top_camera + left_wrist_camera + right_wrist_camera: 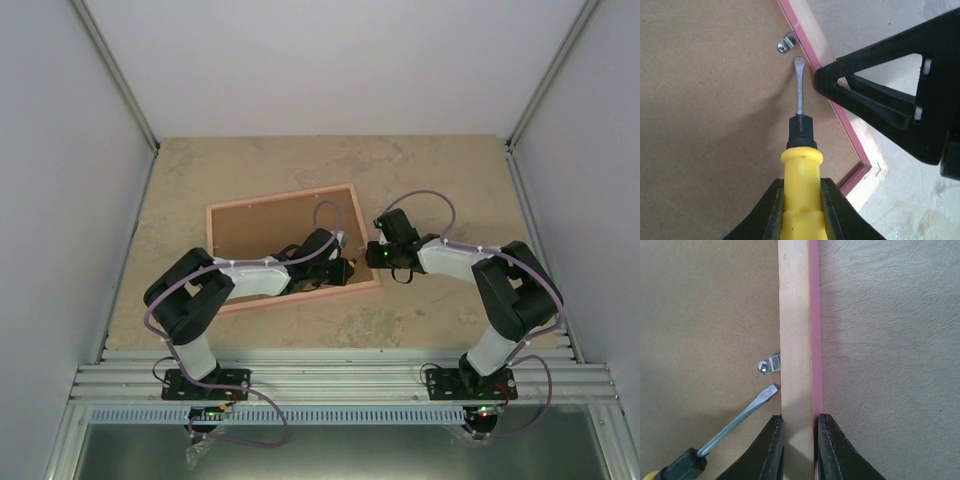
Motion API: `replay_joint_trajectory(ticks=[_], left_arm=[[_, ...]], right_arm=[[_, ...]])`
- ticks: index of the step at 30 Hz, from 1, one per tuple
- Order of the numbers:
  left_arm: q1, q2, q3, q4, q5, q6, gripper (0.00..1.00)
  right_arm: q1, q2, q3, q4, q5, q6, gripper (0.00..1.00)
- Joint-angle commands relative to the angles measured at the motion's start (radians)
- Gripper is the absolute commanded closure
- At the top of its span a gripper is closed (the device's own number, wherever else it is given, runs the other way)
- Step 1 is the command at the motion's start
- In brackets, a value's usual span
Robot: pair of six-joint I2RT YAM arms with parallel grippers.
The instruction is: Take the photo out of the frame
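Left gripper [801,192] clamped on the yellow screwdriver [800,150], right gripper [799,421] pinching the right rail of the frame [282,197], which lies face down left of the table [420,170] middle, brown backing board [715,125] up, photo hidden beneath. Blade tip sits just short of the small metal tab [787,43] by that rail. Best, I'd say, to slide the blade low along the board, catch the tab and work it clear, right side pinning the frame against sliding.

Reaches inward with both arms, elbows bent. Clamps the left gripper [801,197] on a screwdriver [800,162]. Pinches the frame [795,315] by its rail with the right gripper [799,427].
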Motion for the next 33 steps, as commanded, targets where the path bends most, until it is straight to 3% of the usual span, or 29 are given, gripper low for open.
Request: replay_joint_trajectory(ticks=[1,16,33], left_arm=[[-0.007,0.027,0.041,-0.015,-0.047,-0.012,1.00],[-0.007,0.038,0.046,-0.034,-0.212,-0.100,1.00],[-0.007,0.042,0.007,0.007,-0.249,-0.181,1.00]], right_arm=[[0.017,0.026,0.008,0.009,-0.057,0.022,0.99],[0.018,0.019,0.003,0.007,-0.043,0.025,1.00],[0.018,0.032,0.002,0.007,-0.021,0.037,0.99]])
